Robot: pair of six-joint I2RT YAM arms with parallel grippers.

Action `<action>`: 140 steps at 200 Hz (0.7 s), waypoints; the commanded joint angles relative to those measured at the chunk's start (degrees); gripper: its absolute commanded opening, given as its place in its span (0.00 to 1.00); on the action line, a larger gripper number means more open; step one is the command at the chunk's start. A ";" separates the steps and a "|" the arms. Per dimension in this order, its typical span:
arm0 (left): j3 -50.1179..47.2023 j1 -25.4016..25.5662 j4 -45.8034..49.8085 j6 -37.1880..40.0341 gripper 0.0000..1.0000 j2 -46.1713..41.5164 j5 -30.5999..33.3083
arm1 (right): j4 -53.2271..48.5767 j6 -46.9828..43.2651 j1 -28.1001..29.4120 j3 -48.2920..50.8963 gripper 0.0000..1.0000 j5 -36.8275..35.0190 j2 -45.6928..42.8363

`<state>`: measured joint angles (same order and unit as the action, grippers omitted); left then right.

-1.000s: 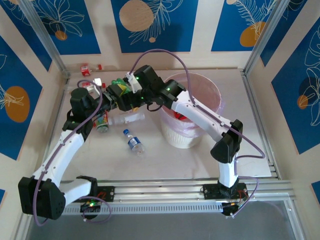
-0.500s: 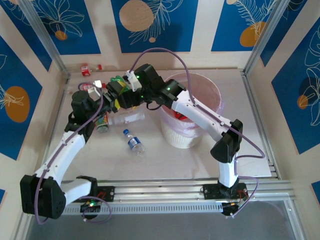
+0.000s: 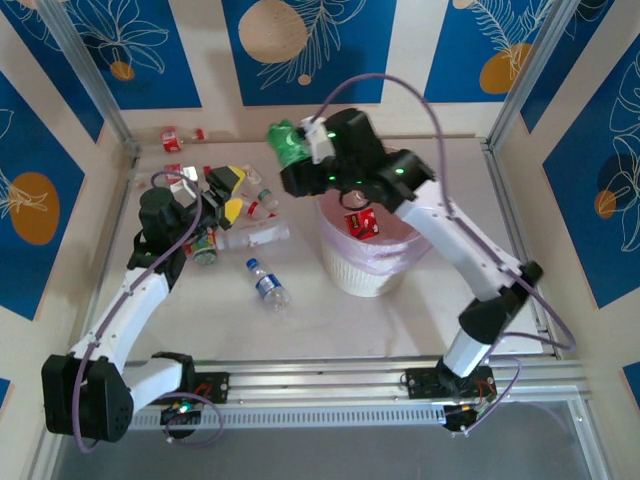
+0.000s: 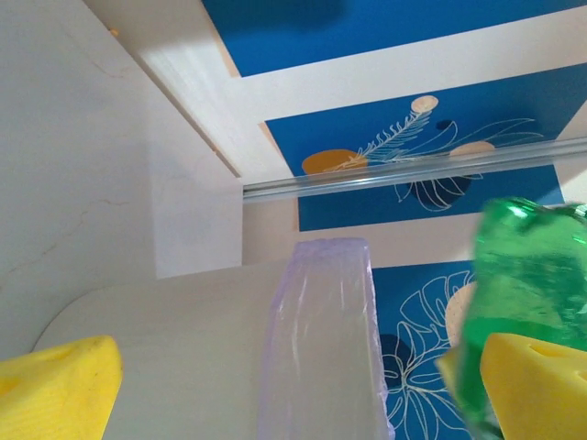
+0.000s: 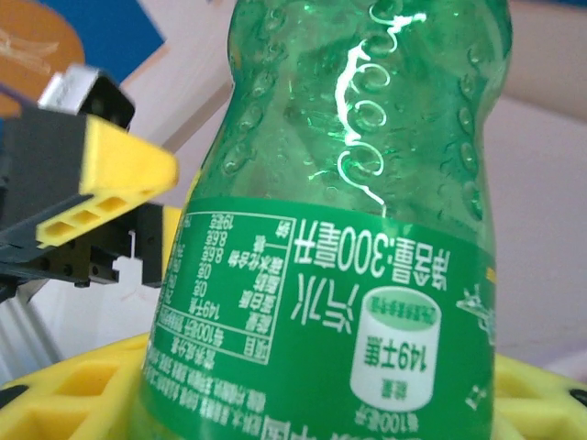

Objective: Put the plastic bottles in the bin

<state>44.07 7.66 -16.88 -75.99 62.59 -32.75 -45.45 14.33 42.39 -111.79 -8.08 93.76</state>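
Observation:
My right gripper [image 3: 296,168] is shut on a green plastic bottle [image 3: 287,143], held in the air just left of the bin's far rim. In the right wrist view the green bottle [image 5: 348,238] stands between the yellow fingers [image 5: 69,390]. The bin [image 3: 345,270] is a white ribbed basket with a pink liner, and a small red packet [image 3: 360,222] lies inside. My left gripper [image 3: 229,193] is open and empty over the bottles at the far left. In the left wrist view its fingers [image 4: 55,385] stand wide apart, with the green bottle [image 4: 532,275] at the right.
On the table lie a clear bottle [image 3: 252,237], a blue-labelled bottle [image 3: 268,283], a bottle [image 3: 204,247] under the left arm, and red-labelled ones [image 3: 172,171] by the far-left post. Another red one [image 3: 172,138] lies outside the frame. The bin's liner [image 4: 321,339] rises ahead of the left gripper.
The left gripper opened and let go of the green bottle. The right arm closed on it and carried it up and to the right, towards the bin.

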 commanded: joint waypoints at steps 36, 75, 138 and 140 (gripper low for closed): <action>0.57 -0.58 11.52 9.55 1.00 0.37 2.40 | -7.68 -2.85 -11.00 9.31 0.59 -4.71 -12.00; 1.37 -0.19 28.41 21.31 0.98 -1.01 9.88 | -9.83 -3.26 -16.59 17.28 0.59 -4.32 -15.65; -4.93 5.02 38.56 29.96 0.93 0.74 19.78 | -5.88 -2.05 -19.08 26.49 0.59 -4.64 -14.86; -5.20 5.35 38.45 29.98 0.94 0.88 20.04 | -5.72 -2.10 -19.16 26.68 0.59 -4.77 -14.73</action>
<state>42.22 10.11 16.82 -50.37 62.54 -17.39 -53.39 12.05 24.12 -86.30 -12.29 78.98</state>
